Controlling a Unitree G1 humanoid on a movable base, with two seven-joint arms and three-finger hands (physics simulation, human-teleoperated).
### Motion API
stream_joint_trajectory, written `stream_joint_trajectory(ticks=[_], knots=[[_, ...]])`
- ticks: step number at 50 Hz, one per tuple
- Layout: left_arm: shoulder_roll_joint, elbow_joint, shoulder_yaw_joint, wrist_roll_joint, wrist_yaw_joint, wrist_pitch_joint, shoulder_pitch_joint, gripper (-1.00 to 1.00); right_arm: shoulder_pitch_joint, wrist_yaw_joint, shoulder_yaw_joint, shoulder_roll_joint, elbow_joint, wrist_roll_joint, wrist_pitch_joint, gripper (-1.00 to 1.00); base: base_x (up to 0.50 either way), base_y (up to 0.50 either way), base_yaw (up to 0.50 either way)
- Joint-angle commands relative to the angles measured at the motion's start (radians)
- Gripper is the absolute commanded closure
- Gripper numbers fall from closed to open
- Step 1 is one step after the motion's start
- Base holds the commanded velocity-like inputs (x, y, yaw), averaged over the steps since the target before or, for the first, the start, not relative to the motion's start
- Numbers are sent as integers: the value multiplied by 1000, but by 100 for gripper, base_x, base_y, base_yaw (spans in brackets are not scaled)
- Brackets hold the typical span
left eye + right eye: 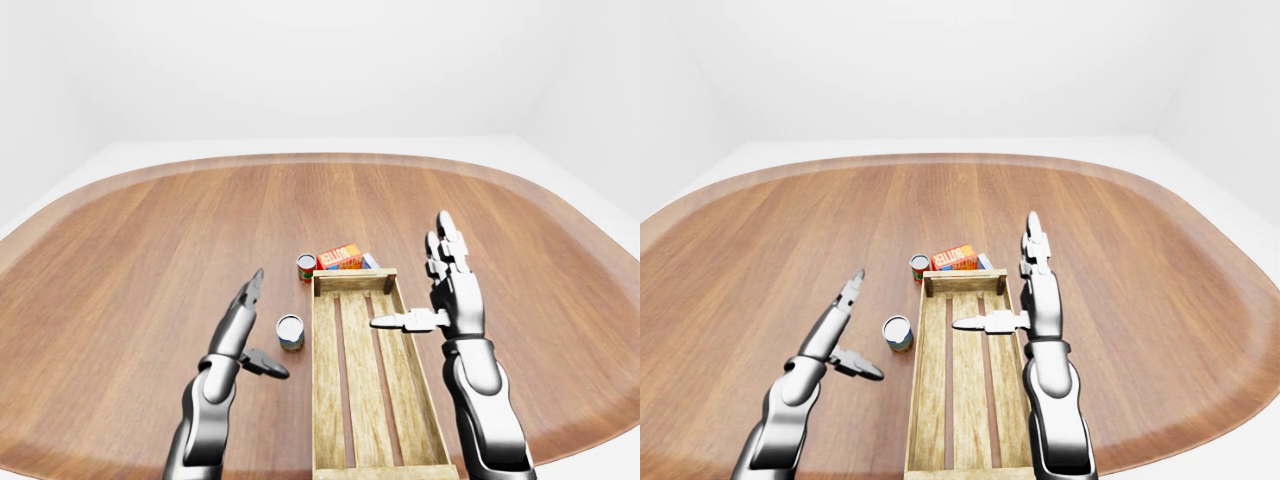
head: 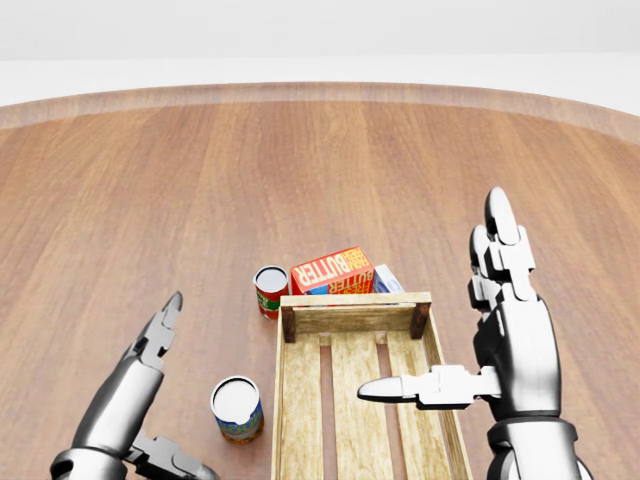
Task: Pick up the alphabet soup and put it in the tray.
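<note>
While neither hand holds anything, the left hand (image 1: 238,335) hangs with fingers spread, forefingers pointing up the head view and thumb swung out low, just left of the near can (image 2: 237,408) but apart from it. This can stands upright on the table (image 2: 180,190), close beside the left wall of the wooden tray (image 2: 355,299); its label shows blue, green and orange, and it is judged, not confirmed, to be the alphabet soup, since no lettering can be read. A second can (image 2: 270,290), red-labelled, stands upright just beyond the tray's top-left corner, next to a butter box (image 2: 333,270). The right hand (image 2: 505,350) is also spread, fingers up and thumb pointing left over the tray's empty slats. Step in hand: approach, grasp not yet begun. Risks noted: (1) wrong can taken, because the two look alike from above; (2) the can tipped or rolled if the thumb strikes its side before the fingers close round it; (3) fingers jammed against the tray wall, given the narrow gap between can and tray; (4) the raised right hand obstructing the drop into the tray.
</note>
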Motion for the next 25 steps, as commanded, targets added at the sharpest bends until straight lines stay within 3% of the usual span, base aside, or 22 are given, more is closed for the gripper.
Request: stream_joint_trajectory(ticks=[1,9,25], knots=[[3,41,7,-32,14,21,-35,-100,0,1,2,0,-12,-2,0,-100,0,0,0],[6,65,7,-57,13,42,-50,-100,2,4,-4,-1,-43,4,0,-100,0,0,0],[-2,90,-25,-31,-11,43,-64,-100,5,5,-6,-1,-53,5,0,-100,0,0,0]])
